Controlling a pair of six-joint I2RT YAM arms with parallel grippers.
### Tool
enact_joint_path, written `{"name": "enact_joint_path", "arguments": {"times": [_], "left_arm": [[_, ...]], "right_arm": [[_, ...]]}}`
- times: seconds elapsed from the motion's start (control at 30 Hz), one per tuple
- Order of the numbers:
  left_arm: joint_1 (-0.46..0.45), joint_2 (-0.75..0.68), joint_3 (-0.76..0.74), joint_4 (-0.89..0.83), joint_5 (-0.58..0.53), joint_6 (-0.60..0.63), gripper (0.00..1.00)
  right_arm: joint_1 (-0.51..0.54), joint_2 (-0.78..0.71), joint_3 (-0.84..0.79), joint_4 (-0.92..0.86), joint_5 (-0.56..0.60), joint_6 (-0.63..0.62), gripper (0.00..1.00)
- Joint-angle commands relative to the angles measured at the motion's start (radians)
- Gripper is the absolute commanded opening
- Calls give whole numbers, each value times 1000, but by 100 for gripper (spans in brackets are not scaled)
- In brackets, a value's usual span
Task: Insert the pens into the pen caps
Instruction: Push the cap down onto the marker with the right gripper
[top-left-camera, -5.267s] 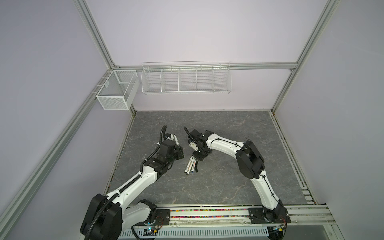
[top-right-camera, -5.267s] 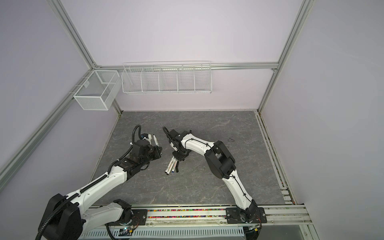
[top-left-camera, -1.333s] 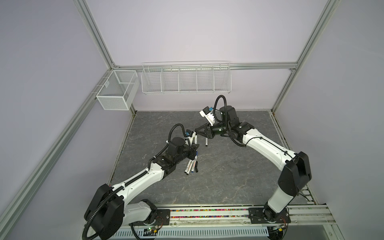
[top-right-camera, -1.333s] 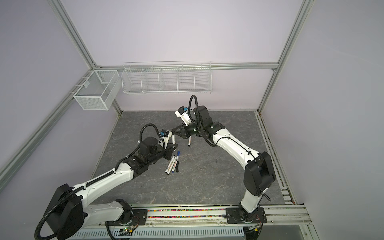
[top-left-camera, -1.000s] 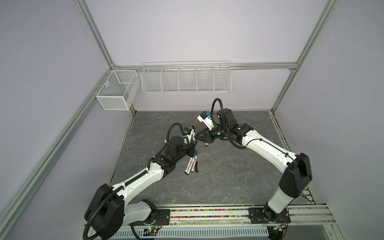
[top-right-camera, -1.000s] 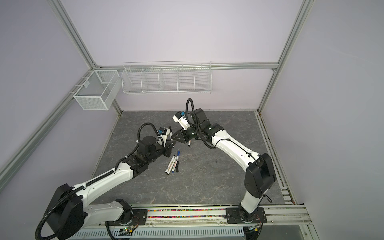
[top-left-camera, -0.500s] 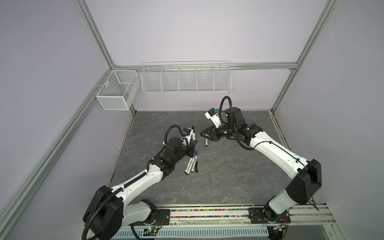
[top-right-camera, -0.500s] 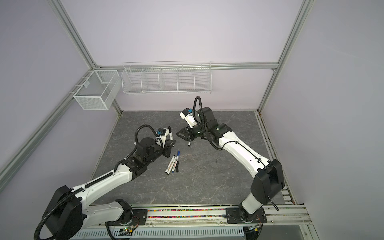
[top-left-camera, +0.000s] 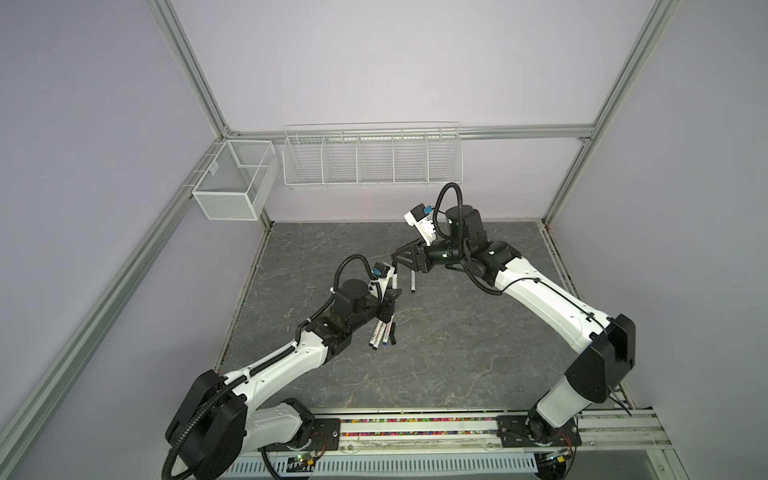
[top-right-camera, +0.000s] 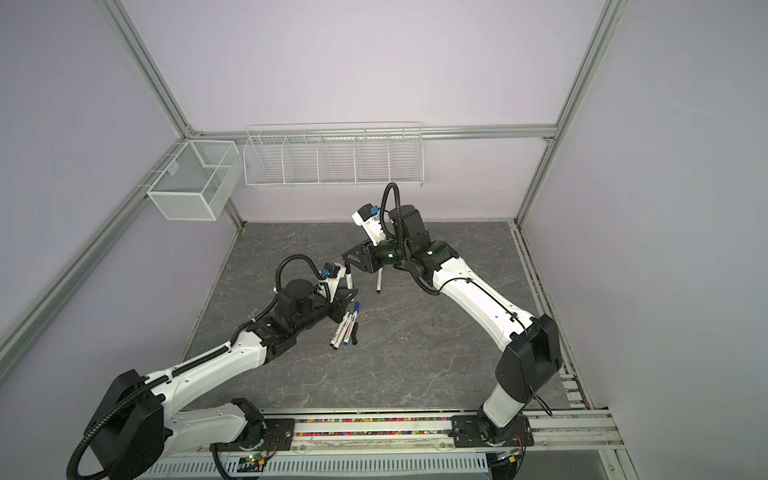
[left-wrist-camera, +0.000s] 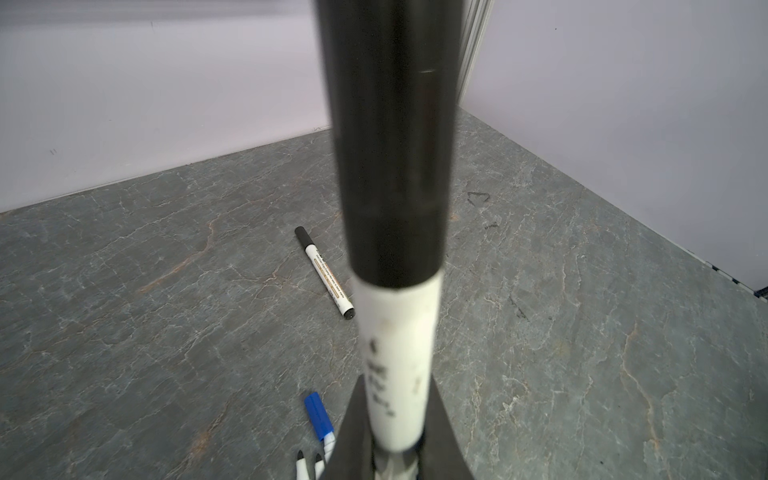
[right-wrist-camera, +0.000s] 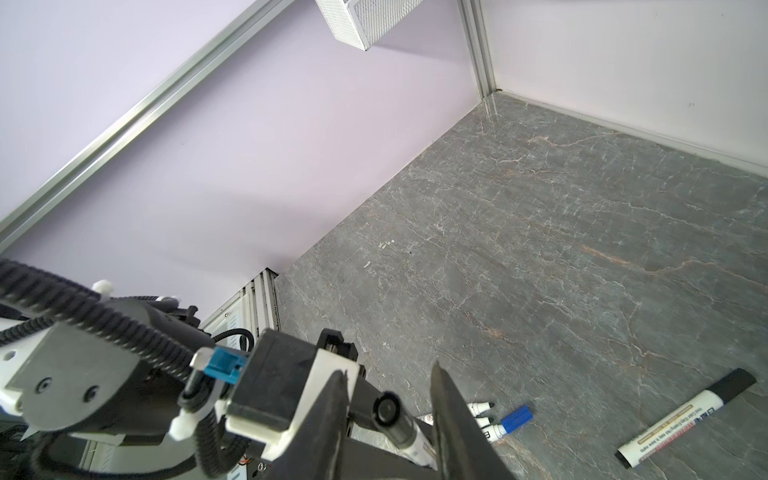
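Left gripper (left-wrist-camera: 395, 419) clamps a black-capped marker pen (left-wrist-camera: 397, 340) by its white barrel, long axis rising toward right gripper (right-wrist-camera: 388, 372); those jaws stand apart, empty, just off the pen's cap (right-wrist-camera: 386, 409).

Top views high, looking down at whole table (top-left-camera: 436, 365); wrist views close, low, sharing lone pen (left-wrist-camera: 328, 276)

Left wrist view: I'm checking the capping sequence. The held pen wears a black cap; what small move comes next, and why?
Probably the right end effector should close on the held pen's cap and press it to make sure it is seated, while the left holds the pen up. The black cap looks seated, the right end effector stands open, holding nothing, and uncapped pens lie nearby.
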Motion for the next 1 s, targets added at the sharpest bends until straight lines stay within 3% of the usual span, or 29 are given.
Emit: {"name": "enact_joint_path", "arguments": {"times": [0.0, 0.57, 0.97], "left_arm": [[-6, -10, -5, 20, 21, 6, 0], [-6, -51, 26, 99, 33, -79, 0], [-3, -50, 76, 158, 10, -131, 0]], "right_arm": [[12, 22, 6, 16, -25, 23, 36], [-8, 28, -96, -55, 55, 52, 18], [-65, 29, -171, -113, -160, 38, 17]]}}
